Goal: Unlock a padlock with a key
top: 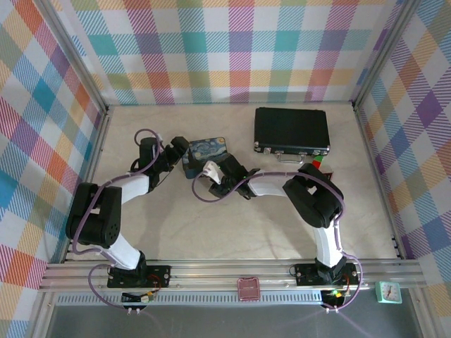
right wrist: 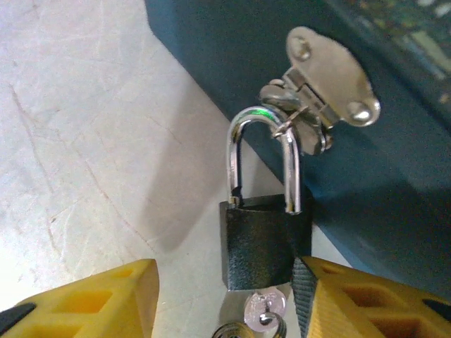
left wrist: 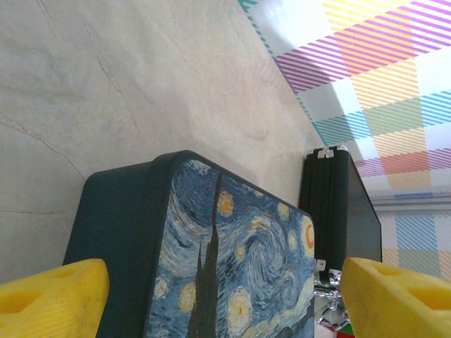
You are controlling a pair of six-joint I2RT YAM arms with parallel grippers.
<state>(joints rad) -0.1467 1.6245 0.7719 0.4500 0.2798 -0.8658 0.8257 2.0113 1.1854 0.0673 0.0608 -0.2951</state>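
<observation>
Padlock (right wrist: 264, 246) hangs by its shackle from the hasp (right wrist: 328, 84) of the tin (left wrist: 232, 274), key (right wrist: 264, 310) in its underside. Right claw (right wrist: 225, 271) stands open astride the padlock. Left claw (left wrist: 222, 267) is spread wide, flanking the tin.

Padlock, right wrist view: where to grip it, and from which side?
Probably the small dark-grey metal padlock by its blocky body, pinched across the two narrow sides. Come from its bottom end, away from the dark-blue tin: the silvery curved shackle is hooked through the tin's metal hasp, and the tin's wall blocks that end. Yellow fingers of the right gripper flank it.
</observation>
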